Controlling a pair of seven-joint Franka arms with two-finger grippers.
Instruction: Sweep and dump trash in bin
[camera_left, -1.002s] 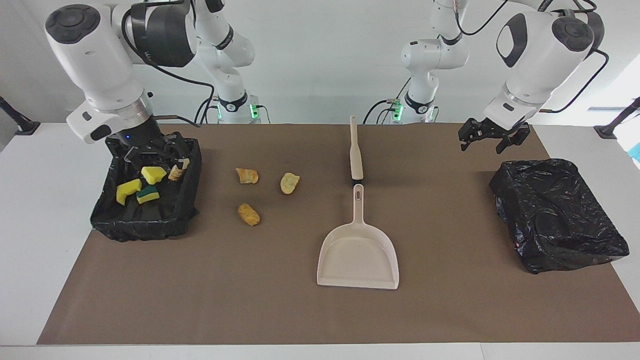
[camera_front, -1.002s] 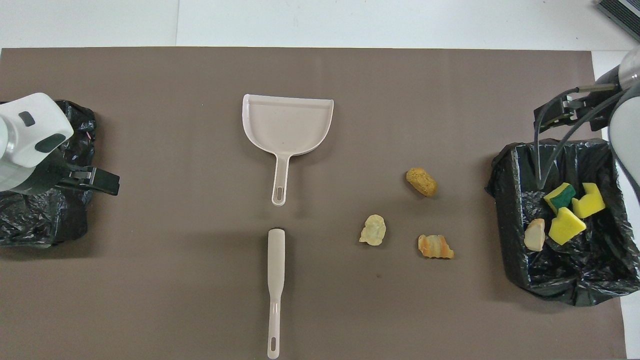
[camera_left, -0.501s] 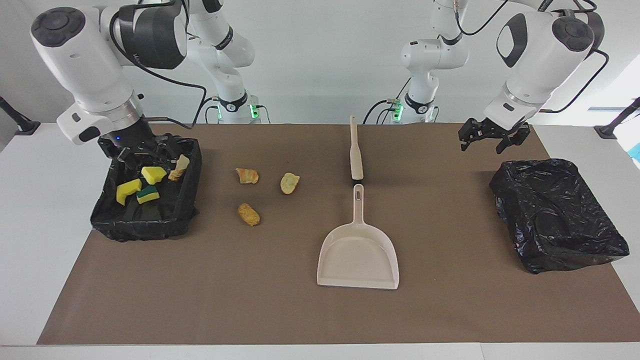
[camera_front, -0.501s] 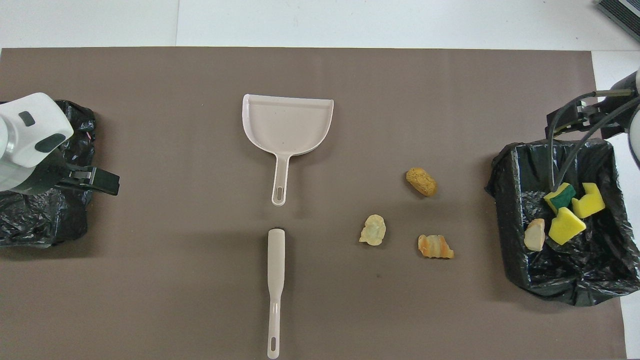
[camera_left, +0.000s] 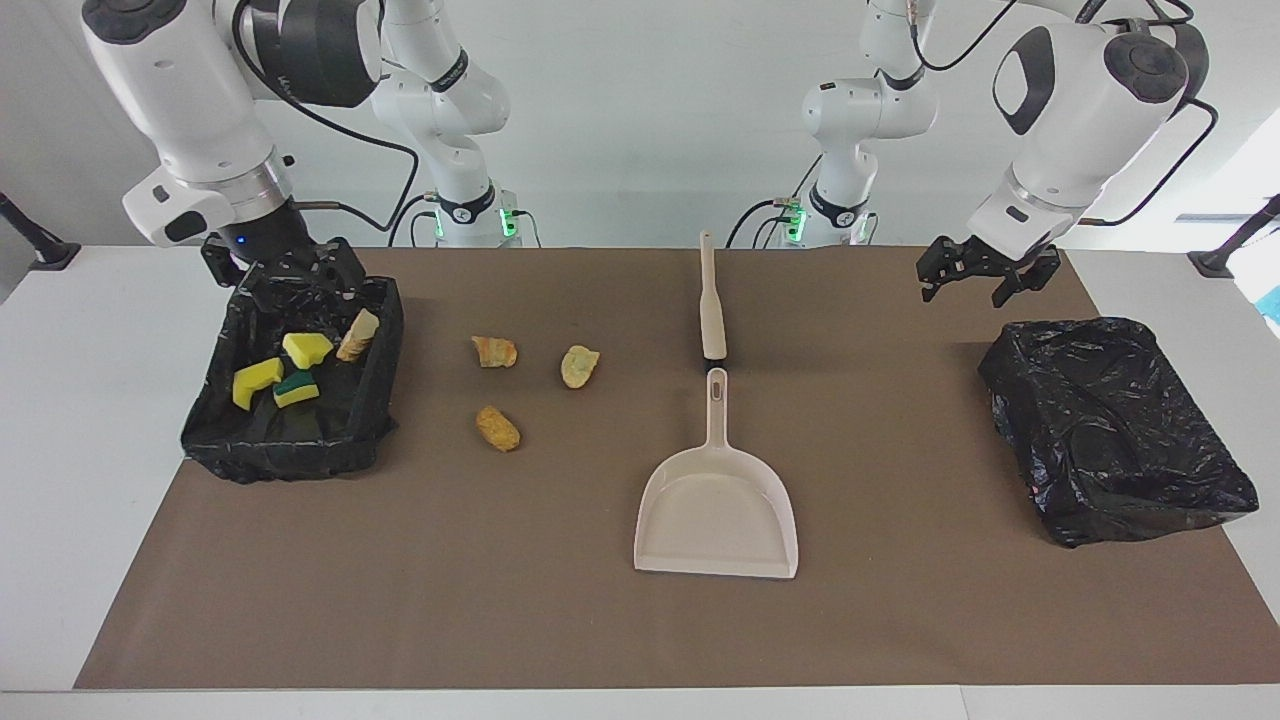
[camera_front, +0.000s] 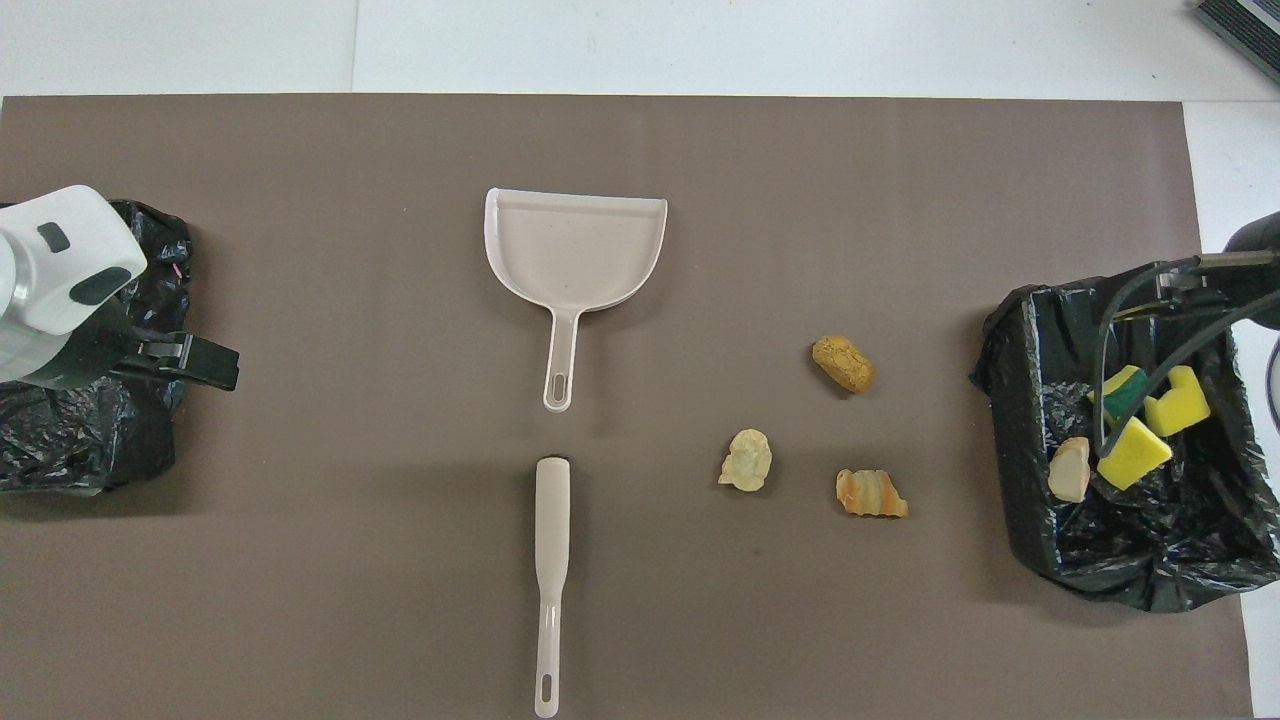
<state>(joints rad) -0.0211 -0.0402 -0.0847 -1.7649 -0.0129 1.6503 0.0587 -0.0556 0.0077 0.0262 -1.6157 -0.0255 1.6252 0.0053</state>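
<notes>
Three tan-orange trash scraps lie on the brown mat: one (camera_left: 494, 351) (camera_front: 871, 493), a paler one (camera_left: 579, 366) (camera_front: 746, 460) and a third (camera_left: 498, 428) (camera_front: 843, 363). The black-lined bin (camera_left: 290, 445) (camera_front: 1020, 400) at the right arm's end holds two yellow sponge chunks (camera_left: 257, 382) (camera_left: 307, 348), a green-topped one (camera_left: 296, 388) and a tan piece (camera_left: 357, 335). My right gripper (camera_left: 295, 290) (camera_front: 1190, 280) hangs high above that bin, with nothing seen in it. My left gripper (camera_left: 985, 290) (camera_front: 190, 360) waits open over the mat beside the bag-covered bin.
A beige dustpan (camera_left: 716, 510) (camera_front: 575, 245) lies mid-mat with its handle toward the robots. The beige brush (camera_left: 711, 300) (camera_front: 551, 560) lies in line with it, nearer the robots. A second bin covered in black bag (camera_left: 1110, 430) (camera_front: 60, 440) stands at the left arm's end.
My right gripper has drawn back toward the robots. The scraps in the bin and on the mat have stayed put. The left arm has not moved.
</notes>
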